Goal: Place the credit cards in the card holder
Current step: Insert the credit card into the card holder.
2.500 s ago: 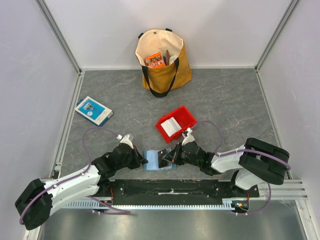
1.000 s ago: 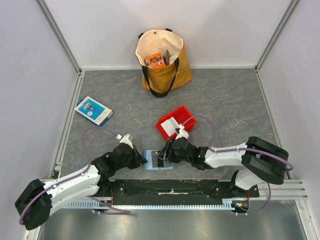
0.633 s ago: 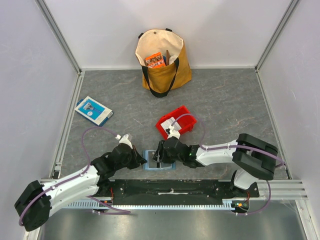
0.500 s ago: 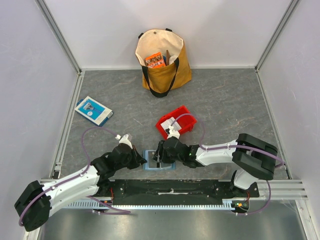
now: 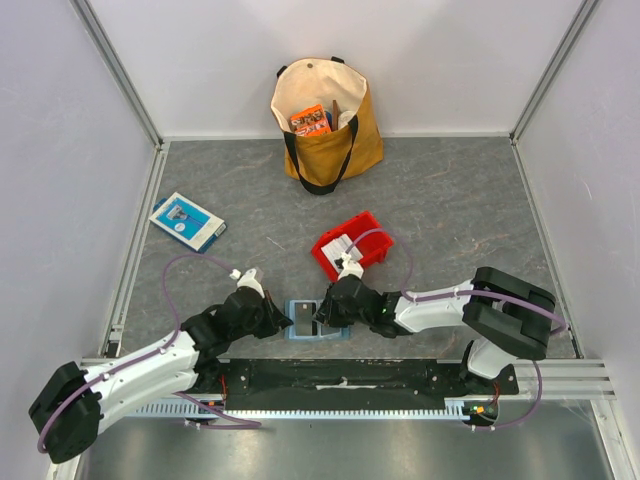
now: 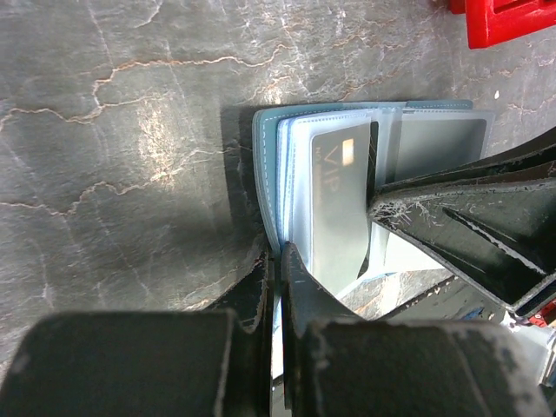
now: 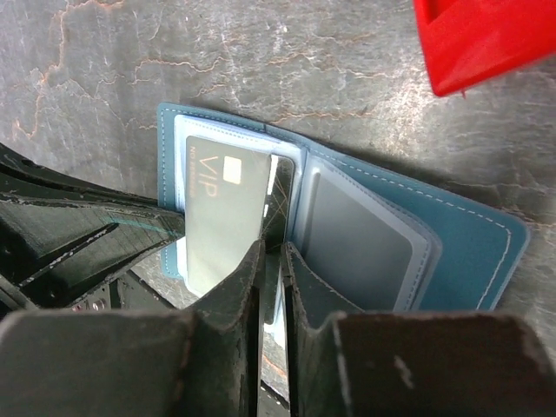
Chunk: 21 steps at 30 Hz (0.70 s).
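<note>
Left hand (image 6: 278, 261) is clamped on the card holder (image 7: 473, 234) edge, right hand (image 7: 274, 254) nearly closed at the "VIP" card (image 7: 221, 213), grip unclear.

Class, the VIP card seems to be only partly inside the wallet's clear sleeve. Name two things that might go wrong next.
The VIP card sticks out; a skewed push by the right gripper might jam it or crease the clear sleeve. The left gripper pinches only an edge of the card holder, which may slip.

card holder (image 7: 486, 248) teal | VIP card (image 7: 221, 217) grey | bin (image 7: 486, 35) red | table (image 7: 174, 52) grey-veined
</note>
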### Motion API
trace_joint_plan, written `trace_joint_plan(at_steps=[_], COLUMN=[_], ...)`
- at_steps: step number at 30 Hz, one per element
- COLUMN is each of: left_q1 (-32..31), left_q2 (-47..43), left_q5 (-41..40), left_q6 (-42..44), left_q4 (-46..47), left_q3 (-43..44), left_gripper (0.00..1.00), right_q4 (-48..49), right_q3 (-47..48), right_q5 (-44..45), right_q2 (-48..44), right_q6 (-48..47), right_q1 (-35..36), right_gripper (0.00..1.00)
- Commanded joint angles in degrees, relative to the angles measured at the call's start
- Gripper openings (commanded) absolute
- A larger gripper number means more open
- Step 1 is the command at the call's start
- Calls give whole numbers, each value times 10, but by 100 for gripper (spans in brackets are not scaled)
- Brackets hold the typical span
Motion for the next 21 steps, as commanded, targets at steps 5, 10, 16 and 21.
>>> trace_joint_plan(at_steps=[5,10,16,21], left_q1=[-1,0,-1,-1], left_q2=[-18,-46,-73,-64], left_q5=[-16,-29,-35,-27], left_q6=[13,8,-1,-1], left_q4=[-10,-48,-57,-47], left_q3=[6,5,-4,-7], left_gripper=[6,24,9,2], right_q4=[79,27,42,83], right_q3=[-24,-45,-45,-55], right_q5=[-55,-14,-31,-43], right_q2=[3,-8,-1,-7], right_q6=[48,53,52,60], right_q1=[-2,-17,-20,-20], right_gripper=[11,15,20,26])
